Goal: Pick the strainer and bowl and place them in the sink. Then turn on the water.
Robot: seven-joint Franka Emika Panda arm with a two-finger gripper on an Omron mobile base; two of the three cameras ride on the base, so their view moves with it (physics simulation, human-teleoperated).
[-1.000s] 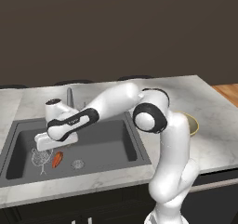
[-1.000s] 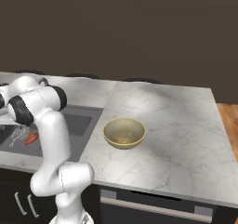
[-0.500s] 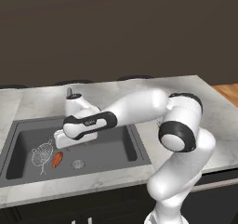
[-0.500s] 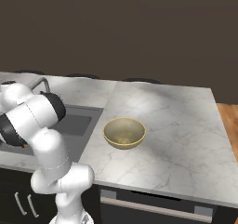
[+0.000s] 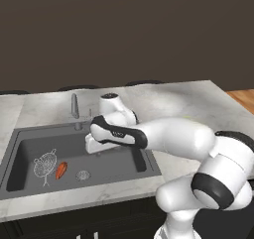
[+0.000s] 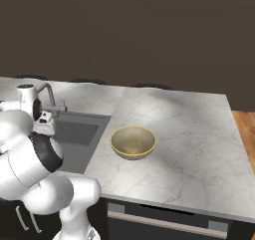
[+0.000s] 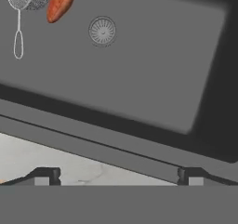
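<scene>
One of the two items, the strainer, is left lying in the sink as the empty, spread claw is drawn away, so the bowl on the bench is judged next.

Strainer in sink; bowl on counter.

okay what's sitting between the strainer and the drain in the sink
A small orange-red object lies on the sink floor between the strainer and the drain, right beside the strainer. The left base view and hand view both show it.
</scene>
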